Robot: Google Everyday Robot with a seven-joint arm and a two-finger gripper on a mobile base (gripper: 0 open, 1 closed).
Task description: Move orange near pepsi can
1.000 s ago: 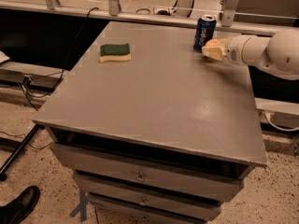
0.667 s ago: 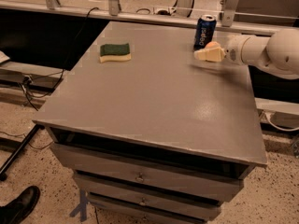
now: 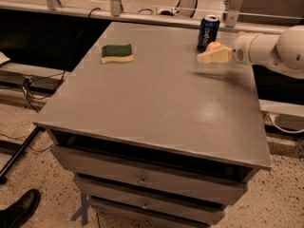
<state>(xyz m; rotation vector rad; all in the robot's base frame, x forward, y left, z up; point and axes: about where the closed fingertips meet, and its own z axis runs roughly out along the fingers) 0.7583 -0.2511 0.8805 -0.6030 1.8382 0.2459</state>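
Camera view: the gripper (image 3: 212, 57) hangs low over the far right part of the grey table (image 3: 156, 108); its arm reaches in from the right
Change: the gripper has held its height and edged left over the last second; the orange (image 3: 213, 46) now shows above it
Orange: just beside the pepsi can (image 3: 208, 32), at its right foot; contact with the can cannot be told
Grip: whether the gripper clasps the orange or has let it go cannot be told
Task bearing: placement looks all but achieved; withdrawal appears outstanding, and whether release is too cannot be told
Markings: white lettering runs up the blue can; too blurred to read; no other writing seen
Other: green-and-yellow sponge (image 3: 117, 53), well apart at far left
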